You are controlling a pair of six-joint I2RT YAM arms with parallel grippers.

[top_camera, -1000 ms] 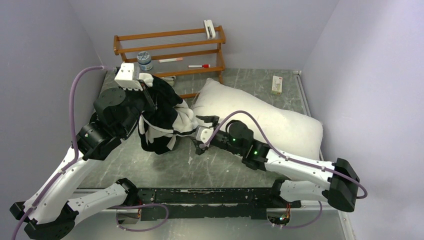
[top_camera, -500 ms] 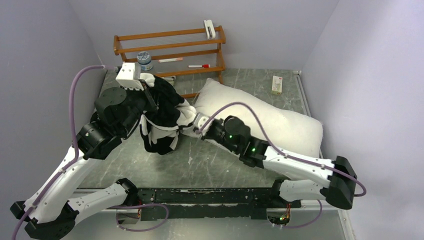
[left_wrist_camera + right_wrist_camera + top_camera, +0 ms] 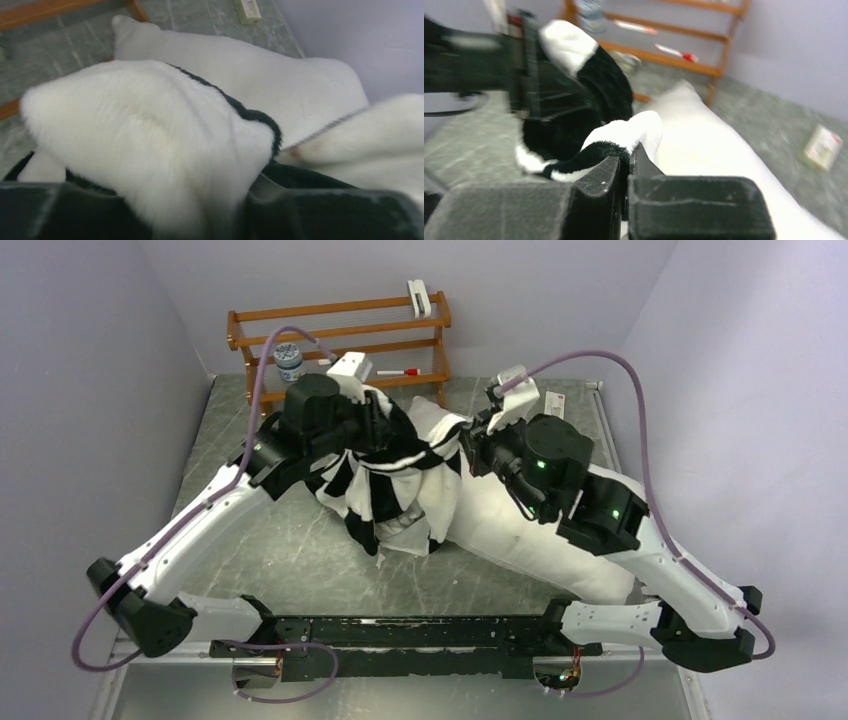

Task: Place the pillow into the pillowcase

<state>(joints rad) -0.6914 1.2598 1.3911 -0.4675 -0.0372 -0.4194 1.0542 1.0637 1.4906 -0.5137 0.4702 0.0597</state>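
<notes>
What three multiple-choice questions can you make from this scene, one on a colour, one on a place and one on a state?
1. What colours is the pillowcase? A black and white; B blue and white; C plain grey.
2. Where does the small box lie? A on the rack; B on the table, near its far right corner; C inside the pillowcase.
3. How is the right tool? A wide open; B shut on the pillowcase; C shut on the small box.
Answers: 1 A, plush black and white checks show. 2 B, it rests on bare tabletop. 3 B, its closed fingers pinch a checkered fold.
</notes>
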